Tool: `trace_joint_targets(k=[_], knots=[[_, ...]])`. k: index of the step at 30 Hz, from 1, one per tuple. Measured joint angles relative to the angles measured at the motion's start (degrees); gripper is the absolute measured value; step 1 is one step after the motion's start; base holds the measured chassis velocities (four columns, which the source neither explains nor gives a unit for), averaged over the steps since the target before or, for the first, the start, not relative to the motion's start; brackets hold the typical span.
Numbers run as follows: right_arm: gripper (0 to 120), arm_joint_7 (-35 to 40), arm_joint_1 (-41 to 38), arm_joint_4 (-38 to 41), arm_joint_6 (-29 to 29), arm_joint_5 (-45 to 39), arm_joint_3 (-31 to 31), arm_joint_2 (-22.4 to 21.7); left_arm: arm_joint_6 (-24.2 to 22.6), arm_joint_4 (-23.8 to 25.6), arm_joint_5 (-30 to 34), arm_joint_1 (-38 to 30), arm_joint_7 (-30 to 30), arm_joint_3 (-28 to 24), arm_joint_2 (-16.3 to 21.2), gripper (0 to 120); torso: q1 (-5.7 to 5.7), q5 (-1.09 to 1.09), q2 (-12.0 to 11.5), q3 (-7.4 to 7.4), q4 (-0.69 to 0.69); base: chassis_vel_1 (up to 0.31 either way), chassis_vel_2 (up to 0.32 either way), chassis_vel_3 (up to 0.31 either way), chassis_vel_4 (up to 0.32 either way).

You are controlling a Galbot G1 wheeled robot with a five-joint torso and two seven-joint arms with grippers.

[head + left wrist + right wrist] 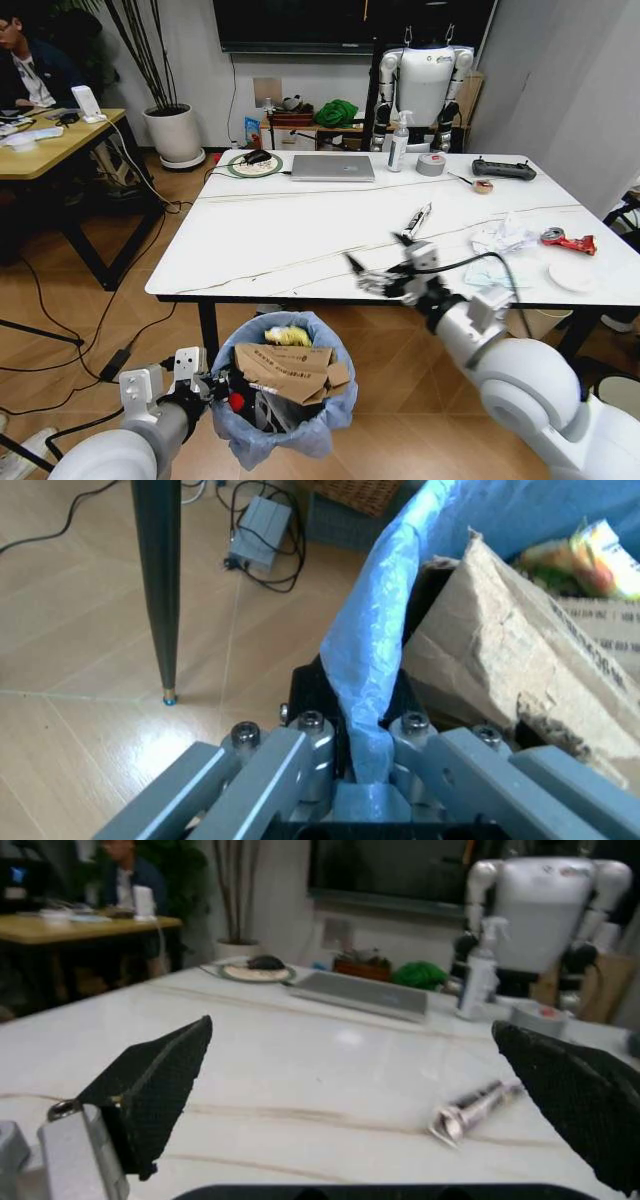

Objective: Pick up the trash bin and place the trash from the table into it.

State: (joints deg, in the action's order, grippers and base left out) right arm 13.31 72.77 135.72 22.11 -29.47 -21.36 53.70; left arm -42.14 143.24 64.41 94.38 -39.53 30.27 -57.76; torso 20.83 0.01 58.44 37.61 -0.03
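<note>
- Your left gripper is clamped on the rim of the bin, pinching the blue bag between its jaws, and holds it off the floor just below the table edge.
- The bin already carries cardboard and a yellow wrapper, so part of the job looks done.
- Your right gripper hovers over the table's near edge, jaws wide apart and empty.
- Left on the table: a silver wrapper just ahead of it, crumpled tissues, a red object and a flat white packet.
</note>
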Motion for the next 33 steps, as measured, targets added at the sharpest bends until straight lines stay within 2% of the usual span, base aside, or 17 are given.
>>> trace_joint_targets(k=[5, 11, 33], knots=[[100, -0.9, 7.6, 0.9, -0.3, 6.6, -5.2, 8.8, 0.0, 0.0, 0.0, -0.1, 0.2, -0.4, 0.3, 2, 0.0, -0.01, 0.0, 0.0, 0.02, 0.0, 0.0, 0.0, 0.0], [100, -1.1, 10.0, 1.9, -0.3, 8.6, -6.8, 13.3, 0.0, 0.0, 0.0, 0.0, 0.4, -0.5, 0.4, 2, 0.0, -0.03, 0.0, 0.0, 0.03, -0.008, -0.01, 0.011, 0.011], [100, -0.2, 11.5, 3.1, 0.5, 6.9, -7.6, 13.5, 0.0, 0.0, -0.3, 0.5, 0.5, -0.8, 0.4, 2, 0.0, -0.02, 0.0, 0.0, 0.03, -0.121, -0.123, 0.124, 0.126]])
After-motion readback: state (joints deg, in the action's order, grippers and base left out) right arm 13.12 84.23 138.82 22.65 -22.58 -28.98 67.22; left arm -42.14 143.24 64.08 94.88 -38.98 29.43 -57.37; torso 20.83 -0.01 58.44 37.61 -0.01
